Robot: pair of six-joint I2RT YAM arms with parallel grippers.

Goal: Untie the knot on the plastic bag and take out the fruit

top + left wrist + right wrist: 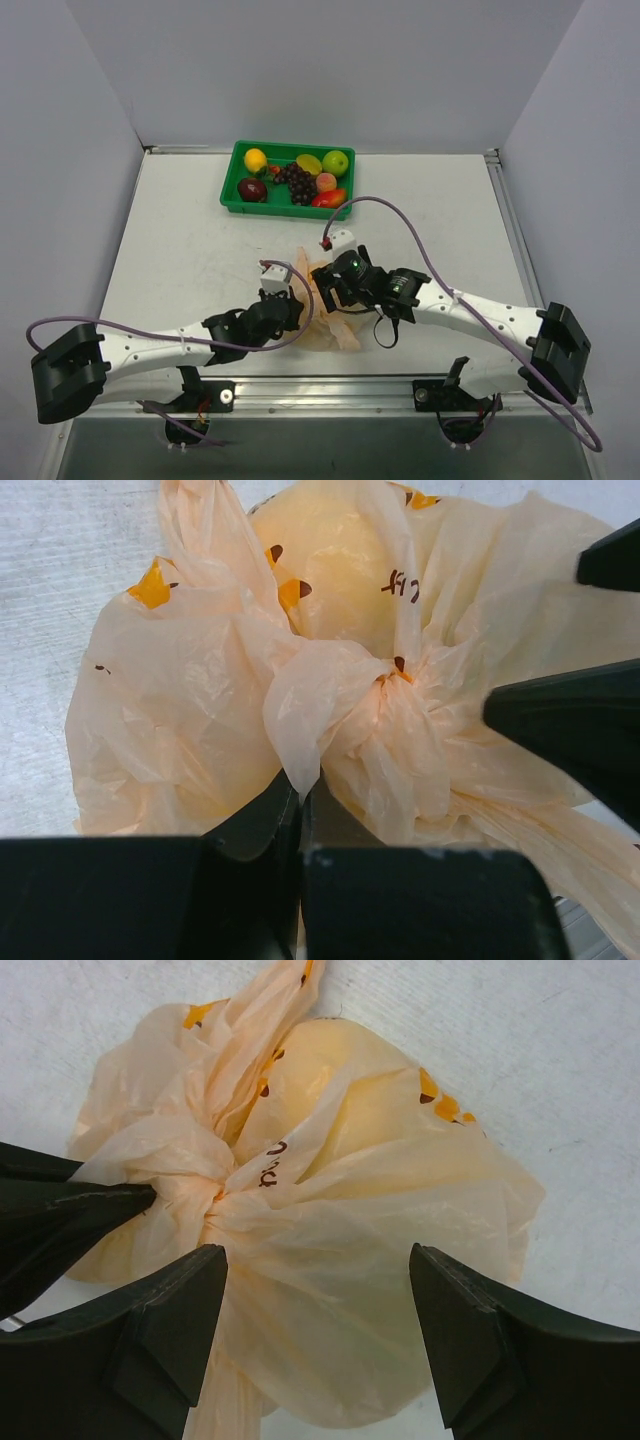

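The peach plastic bag (330, 325) with banana prints lies tied on the table between both grippers. Its knot (385, 685) sits at the middle of the left wrist view and also shows in the right wrist view (215, 1200). My left gripper (300, 785) is shut on a loose flap of plastic coming out of the knot. My right gripper (315, 1295) is open, its fingers (170, 1330) straddling the bag's bulge just beside the knot, holding nothing. The fruit in the bag shows only as a pale yellow round shape (330, 560) through the plastic.
A green tray (232, 172) at the back holds a yellow lemon (256, 159), a green fruit (335, 162), a dark red apple (252, 189), grapes (297, 183) and other pieces. Walls close in the table on three sides.
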